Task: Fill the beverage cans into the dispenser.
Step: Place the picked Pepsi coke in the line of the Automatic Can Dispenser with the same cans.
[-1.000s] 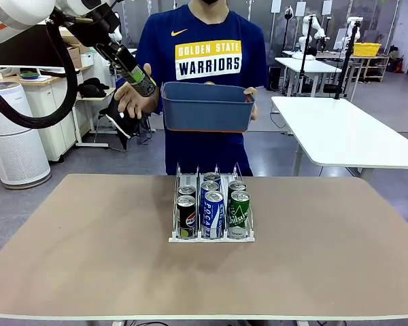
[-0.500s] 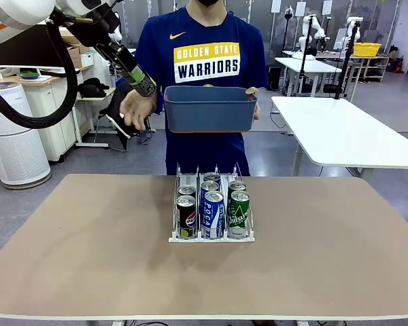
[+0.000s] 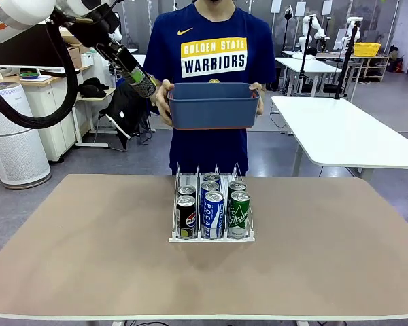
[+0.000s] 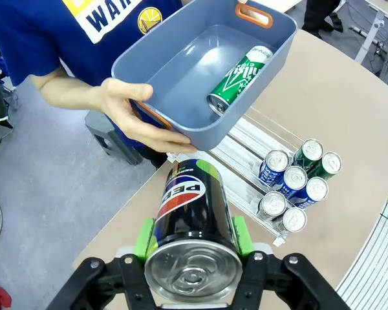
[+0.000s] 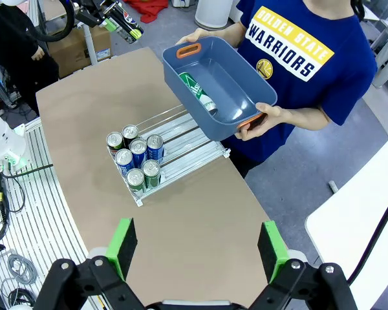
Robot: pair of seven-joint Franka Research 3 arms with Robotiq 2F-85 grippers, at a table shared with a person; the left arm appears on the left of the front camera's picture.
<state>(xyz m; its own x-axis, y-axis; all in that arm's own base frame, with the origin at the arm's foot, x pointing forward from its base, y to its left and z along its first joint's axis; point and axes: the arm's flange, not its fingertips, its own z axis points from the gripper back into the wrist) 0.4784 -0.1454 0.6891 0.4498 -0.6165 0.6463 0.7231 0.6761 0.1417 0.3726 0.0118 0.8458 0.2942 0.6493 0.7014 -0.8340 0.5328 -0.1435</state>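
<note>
L gripper [image 4: 193, 237] is clamped on a black can [image 4: 193, 206], green pads either side, raised well above the table. Can's long axis runs along the fingers: silver top toward the wrist, base pointing out and tilted down at the person's tub [image 4: 174, 84] just ahead. Well below, to the gripper's right, is the dispenser [image 4: 246, 152] w/ seven cans [image 4: 292, 187] at its front. Prob. the carry step. Next: swing over the black lane's bare back end, stand the can upright, release. R gripper [image 5: 197, 248] has jaws apart, empty.
</note>
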